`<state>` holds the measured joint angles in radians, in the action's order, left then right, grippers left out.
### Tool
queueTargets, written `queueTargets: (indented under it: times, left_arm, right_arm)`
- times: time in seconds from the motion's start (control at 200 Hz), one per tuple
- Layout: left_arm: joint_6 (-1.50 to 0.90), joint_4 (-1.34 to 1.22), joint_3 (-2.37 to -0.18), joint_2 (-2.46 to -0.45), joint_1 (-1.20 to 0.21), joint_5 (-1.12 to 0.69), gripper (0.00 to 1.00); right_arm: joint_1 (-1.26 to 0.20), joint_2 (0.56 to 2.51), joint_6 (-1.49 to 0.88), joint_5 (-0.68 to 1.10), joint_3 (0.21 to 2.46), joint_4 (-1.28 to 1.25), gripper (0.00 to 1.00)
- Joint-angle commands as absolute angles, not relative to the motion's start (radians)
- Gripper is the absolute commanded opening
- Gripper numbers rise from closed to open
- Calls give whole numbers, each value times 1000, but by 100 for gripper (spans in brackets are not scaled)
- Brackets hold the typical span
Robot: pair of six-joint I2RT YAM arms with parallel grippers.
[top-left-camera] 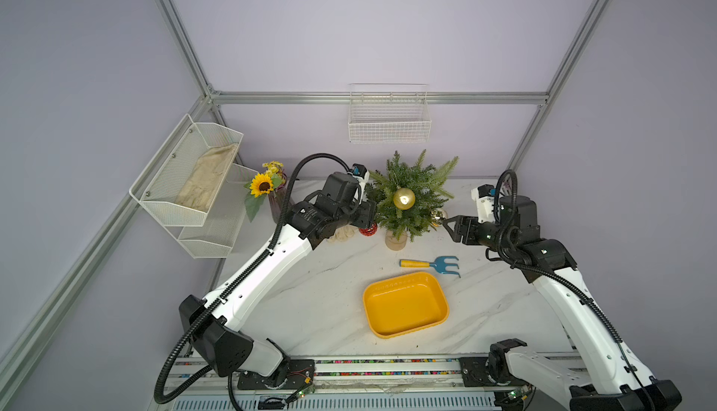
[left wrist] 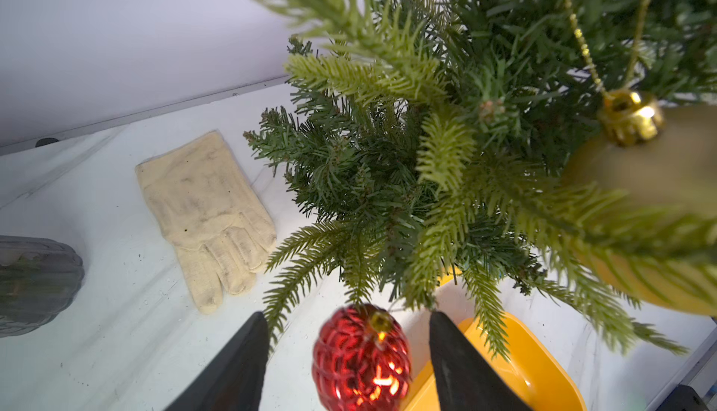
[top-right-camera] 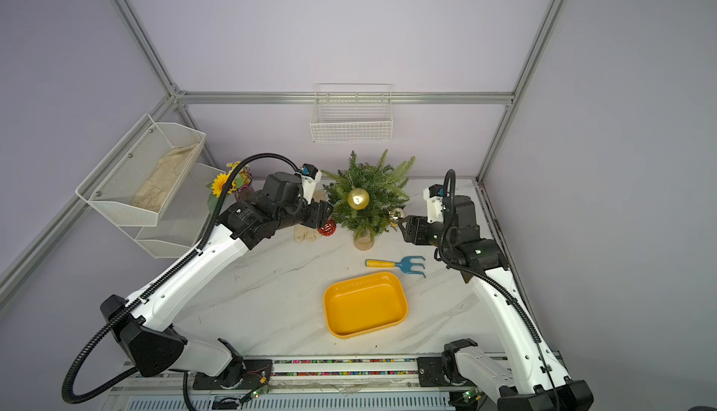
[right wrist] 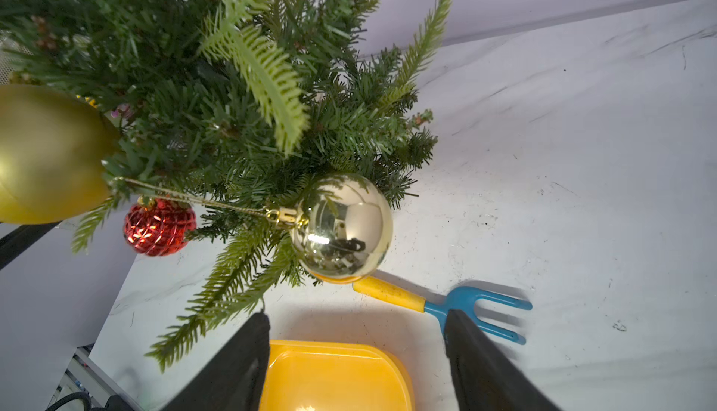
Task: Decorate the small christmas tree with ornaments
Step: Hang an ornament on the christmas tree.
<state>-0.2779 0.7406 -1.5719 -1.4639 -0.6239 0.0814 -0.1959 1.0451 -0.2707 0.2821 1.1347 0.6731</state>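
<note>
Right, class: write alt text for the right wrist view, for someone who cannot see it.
A shiny gold bauble hangs by a cord from the tree, just beyond the open right gripper. A matte gold bauble and a red bauble show farther off; a yellow tray and a rake lie on the table.

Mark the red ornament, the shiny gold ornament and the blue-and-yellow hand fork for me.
red ornament (left wrist: 361,358): left wrist view, middle of its faceted body.
shiny gold ornament (right wrist: 341,226): right wrist view, centre of the mirrored ball.
hand fork (top-left-camera: 429,264): in a top view, where the yellow handle meets the blue head.
</note>
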Motion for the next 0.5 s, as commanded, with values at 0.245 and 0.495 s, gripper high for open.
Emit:
queueTargets:
  times: [0.245, 0.495]
  left_arm:
    - [-285, 709, -1527, -1349, -618, 148, 66]
    - [-279, 683, -1399, -1227, -566, 290, 79]
  right_arm:
    - [-189, 1028, -262, 276, 1124, 651, 74]
    - [-185, 1085, -296, 132, 1179, 657, 77]
